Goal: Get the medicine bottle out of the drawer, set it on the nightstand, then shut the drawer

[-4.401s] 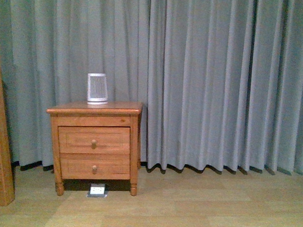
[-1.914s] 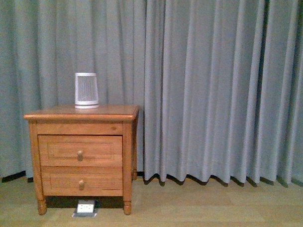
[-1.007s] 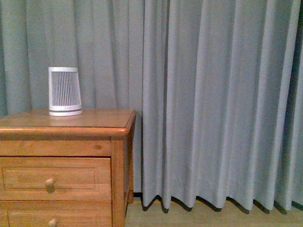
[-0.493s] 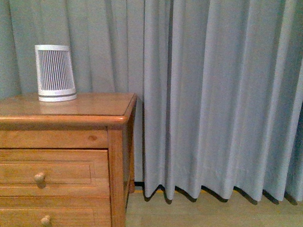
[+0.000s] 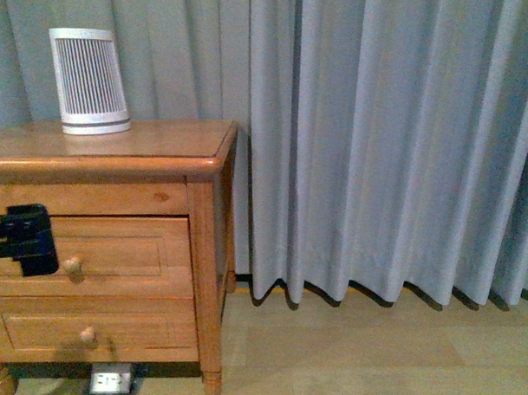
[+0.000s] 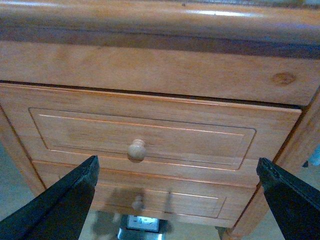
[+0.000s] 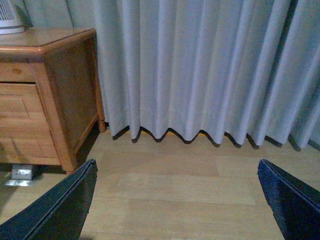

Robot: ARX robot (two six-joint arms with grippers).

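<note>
The orange-brown nightstand (image 5: 118, 149) stands at the left of the front view. Its upper drawer (image 5: 123, 253) is shut, with a round knob (image 5: 72, 264). My left gripper (image 5: 24, 239) is open in front of that drawer, just left of the knob. In the left wrist view the drawer front (image 6: 145, 137) fills the frame and the knob (image 6: 136, 149) sits between my spread fingers (image 6: 60, 205). My right gripper (image 7: 177, 205) is open over bare floor, right of the nightstand (image 7: 45, 85). The medicine bottle is hidden.
A white ribbed device (image 5: 88, 80) stands on the nightstand top. The lower drawer (image 5: 94, 330) with its knob (image 5: 87, 335) is shut. A floor socket box (image 5: 110, 381) lies under the cabinet. Grey curtains (image 5: 379, 141) hang behind; wooden floor (image 5: 371, 357) lies to the right.
The view has closed in on the nightstand and tilted down. My left gripper has come into the front view, in front of the upper drawer.
</note>
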